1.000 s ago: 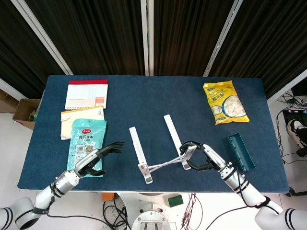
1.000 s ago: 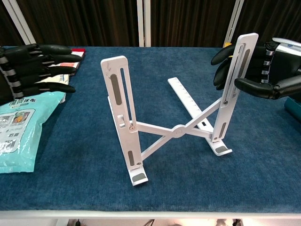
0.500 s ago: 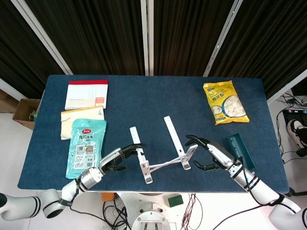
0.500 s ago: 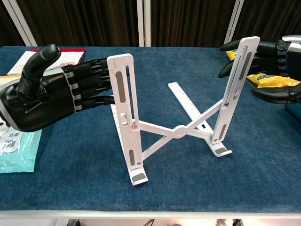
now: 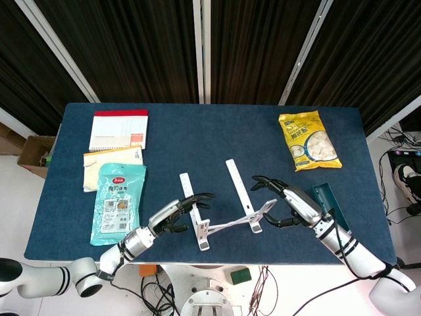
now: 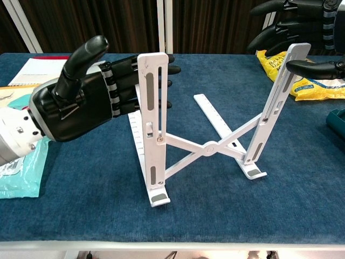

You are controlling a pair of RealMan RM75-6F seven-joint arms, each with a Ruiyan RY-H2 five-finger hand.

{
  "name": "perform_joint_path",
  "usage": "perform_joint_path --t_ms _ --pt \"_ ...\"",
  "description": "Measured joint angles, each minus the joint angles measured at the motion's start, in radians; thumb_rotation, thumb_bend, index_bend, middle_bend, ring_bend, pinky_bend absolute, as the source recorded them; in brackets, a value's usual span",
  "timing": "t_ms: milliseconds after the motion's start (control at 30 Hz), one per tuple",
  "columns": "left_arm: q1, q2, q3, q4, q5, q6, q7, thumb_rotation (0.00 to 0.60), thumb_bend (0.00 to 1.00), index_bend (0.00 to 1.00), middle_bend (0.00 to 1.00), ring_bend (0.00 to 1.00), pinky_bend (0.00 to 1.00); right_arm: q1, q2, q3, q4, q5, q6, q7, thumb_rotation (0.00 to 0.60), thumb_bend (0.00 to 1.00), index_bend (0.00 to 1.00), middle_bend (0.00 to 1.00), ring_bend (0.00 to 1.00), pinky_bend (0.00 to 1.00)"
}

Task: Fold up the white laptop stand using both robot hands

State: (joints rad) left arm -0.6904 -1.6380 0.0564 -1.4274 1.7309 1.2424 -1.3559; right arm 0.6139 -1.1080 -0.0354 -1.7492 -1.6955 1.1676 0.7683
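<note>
The white laptop stand stands unfolded near the table's front edge, with its crossed struts joining two raised uprights. My left hand is beside the left upright. Its straight fingers reach behind that upright and its thumb is lifted; it grips nothing. My right hand hovers around the top of the right upright with fingers spread. Its thumb lies across the front of the upright just below its tip, and its other fingers are above and behind it.
A yellow snack bag lies at the back right. A teal box sits close to my right arm. A green pouch, a pale booklet and a red-and-white notebook lie on the left.
My left hand has moved right, its fingers now reaching behind the left upright, whose top shifted right. My right hand has let go, opened and risen around the right upright's top.
</note>
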Motion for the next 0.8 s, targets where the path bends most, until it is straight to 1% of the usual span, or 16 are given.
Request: perform_joint_path --t_ms 100,300,400,467,600,700,800 --pt "-0.004 0.006 -0.005 0.002 -0.025 -0.021 0.027 0.274 0.0 0.16 0.09 0.04 0.17 0.0 -0.002 0.001 0.007 -0.001 -0.001 0.009 0.6 0.38 0.1 0.25 0.13 0.17" --pt "-0.015 0.039 0.033 0.009 -0.038 -0.091 0.04 0.272 0.0 0.16 0.09 0.04 0.14 0.001 -0.011 -0.001 0.021 -0.014 -0.002 0.026 0.6 0.38 0.1 0.25 0.13 0.17" --pt "-0.007 0.051 0.035 0.016 -0.066 -0.1 0.066 0.273 0.0 0.16 0.09 0.04 0.13 0.0 -0.017 -0.006 0.029 -0.021 -0.002 0.028 0.6 0.38 0.1 0.25 0.13 0.16" --pt "0.0 0.058 0.032 0.022 -0.08 -0.099 0.094 0.27 0.0 0.16 0.09 0.04 0.13 -0.001 -0.02 -0.008 0.032 -0.025 0.0 0.029 0.6 0.38 0.1 0.25 0.13 0.16" --pt "0.019 0.083 0.019 0.028 -0.115 -0.094 0.204 0.272 0.0 0.16 0.09 0.04 0.13 -0.002 -0.022 -0.009 0.032 -0.033 0.007 0.031 0.6 0.38 0.1 0.25 0.13 0.16" --pt "0.035 0.121 0.003 0.012 -0.139 -0.084 0.282 0.268 0.0 0.16 0.09 0.04 0.13 -0.005 -0.024 -0.011 0.031 -0.039 0.012 0.027 0.6 0.38 0.1 0.25 0.13 0.16" --pt "0.05 0.153 -0.019 -0.015 -0.152 -0.057 0.332 0.266 0.0 0.16 0.09 0.04 0.13 -0.006 -0.026 -0.014 0.028 -0.041 0.014 0.023 0.6 0.38 0.1 0.25 0.13 0.16"
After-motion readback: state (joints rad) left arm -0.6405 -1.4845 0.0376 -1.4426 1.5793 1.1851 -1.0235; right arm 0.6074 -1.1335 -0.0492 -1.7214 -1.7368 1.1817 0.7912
